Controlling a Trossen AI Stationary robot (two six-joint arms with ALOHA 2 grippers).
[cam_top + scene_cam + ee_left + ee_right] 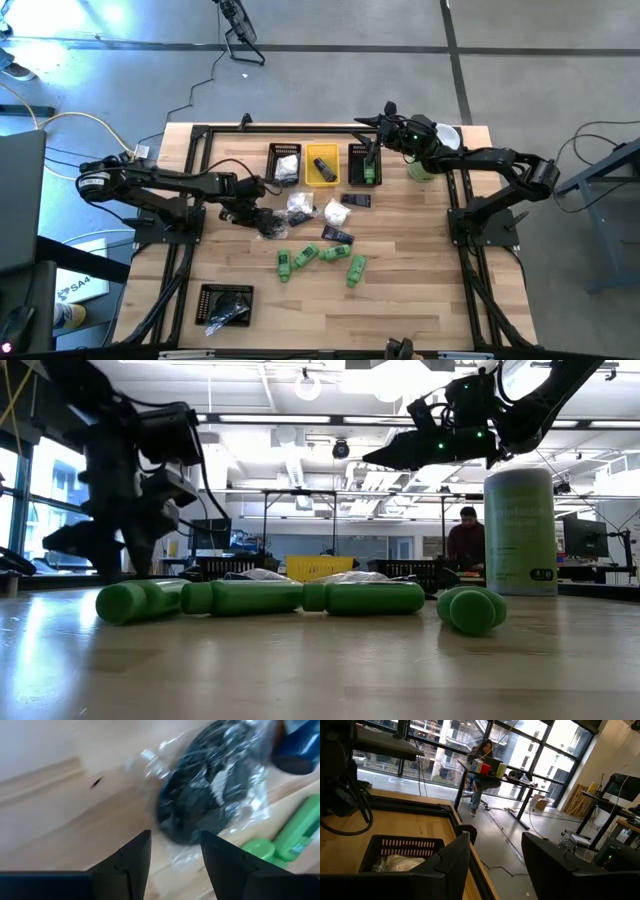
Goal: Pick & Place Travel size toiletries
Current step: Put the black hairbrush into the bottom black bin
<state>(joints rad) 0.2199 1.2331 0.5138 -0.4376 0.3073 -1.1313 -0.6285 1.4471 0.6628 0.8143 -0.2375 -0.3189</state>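
Observation:
Several bright green little bottles (318,258) lie on their sides mid-table. Near them lie white crinkly packets (298,206), dark tubes (337,235) and a black round piece in a clear bag (207,795). My left gripper (175,852) stands open just short of that bag, slanting down at it from the table's left (252,207). My right gripper (495,855) is open and holds nothing. It points level, high over the far bins (368,122).
At the far edge stand a black bin (284,163) with white packets, a yellow bin (322,166) and a black bin (364,163) with a green bottle. A big pale-green cylinder (420,170) is at far right, another black bin (224,303) near left. A person (467,538) stands beyond the table.

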